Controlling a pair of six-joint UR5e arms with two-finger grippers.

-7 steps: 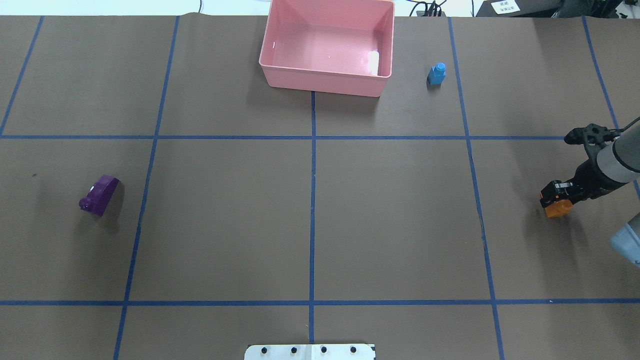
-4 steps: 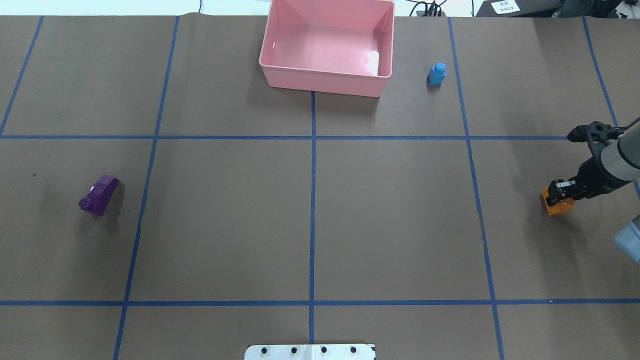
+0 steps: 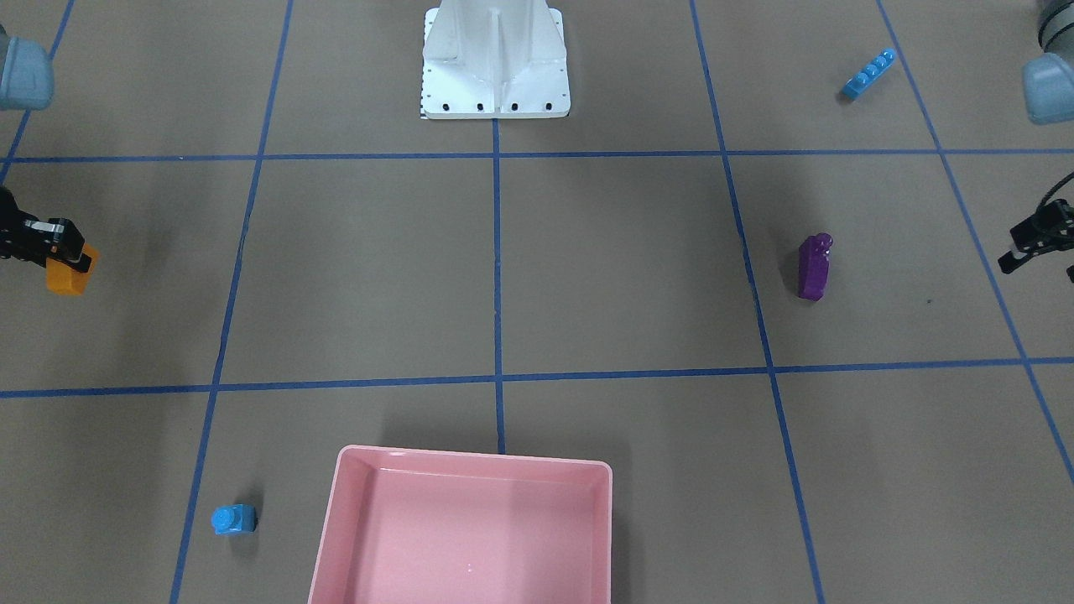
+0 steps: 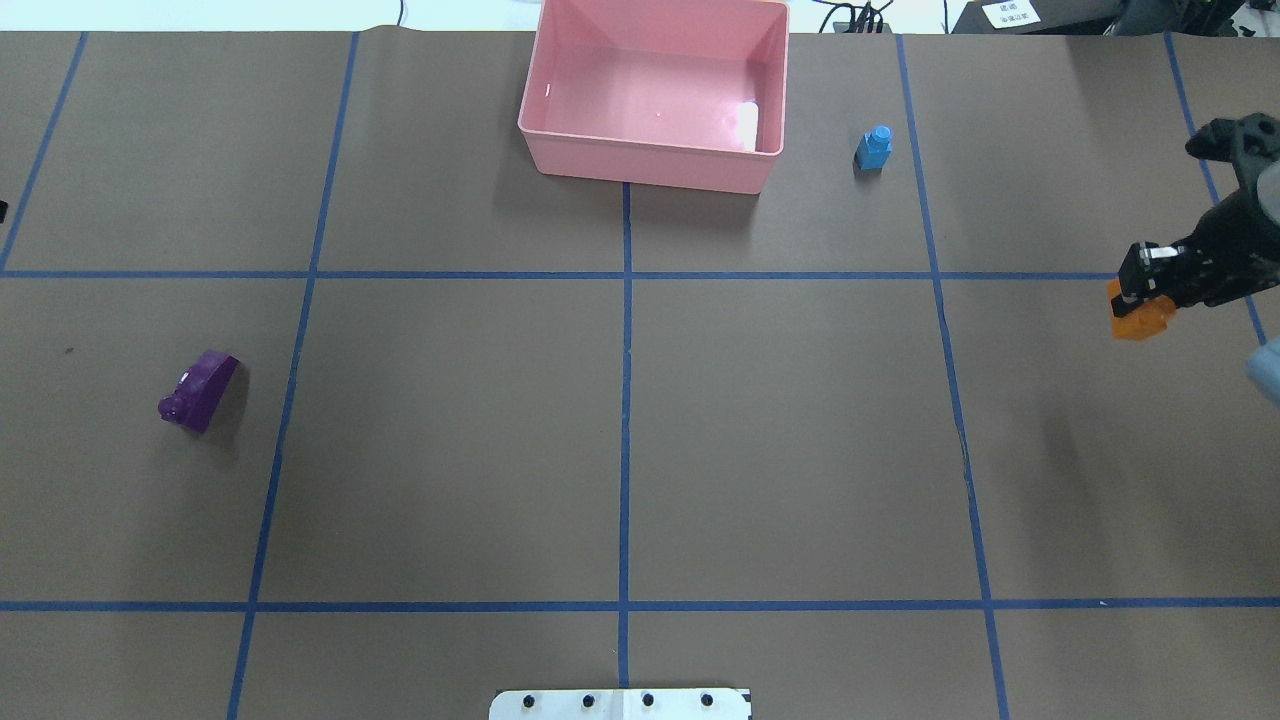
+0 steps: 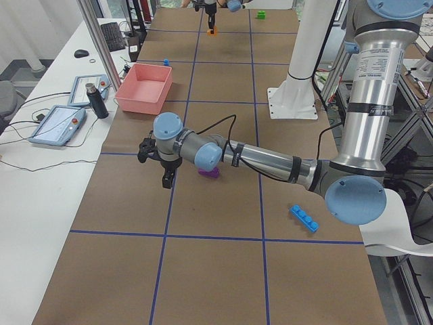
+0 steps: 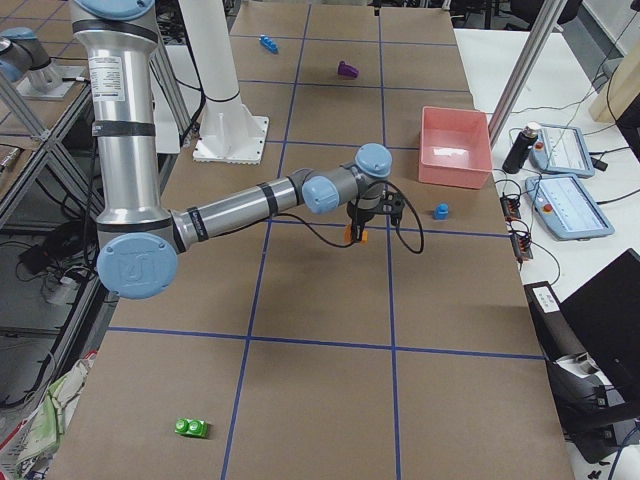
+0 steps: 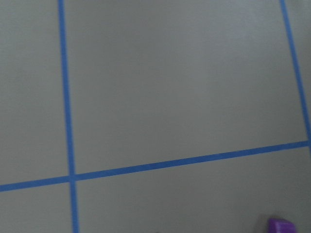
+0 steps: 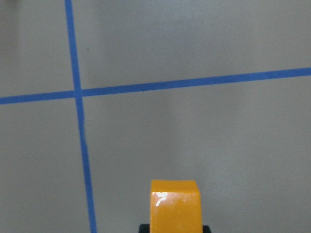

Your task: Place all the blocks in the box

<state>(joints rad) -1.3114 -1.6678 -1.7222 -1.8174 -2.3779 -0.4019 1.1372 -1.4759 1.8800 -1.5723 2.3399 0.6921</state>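
My right gripper (image 4: 1140, 295) is shut on the orange block (image 4: 1140, 320) and holds it above the table at the far right; the block also shows in the right wrist view (image 8: 175, 204). The pink box (image 4: 650, 165) stands at the far middle and looks empty. The small light blue block (image 4: 873, 148) stands just right of it. The purple sloped block (image 4: 198, 390) lies at the left. My left gripper (image 3: 1007, 262) hovers beside it; it is open. The long light blue block (image 3: 868, 74) and the green block (image 6: 192, 429) lie near the robot's side.
The white robot base (image 3: 495, 67) stands at the table's near middle edge. Blue tape lines divide the brown table (image 4: 800, 430) into squares. Tablets and a bottle (image 6: 520, 150) sit on a side table beyond the box.
My right gripper has lifted the orange block off the table and carried it toward the far side, slightly to the right. The other blocks and the box have not moved.
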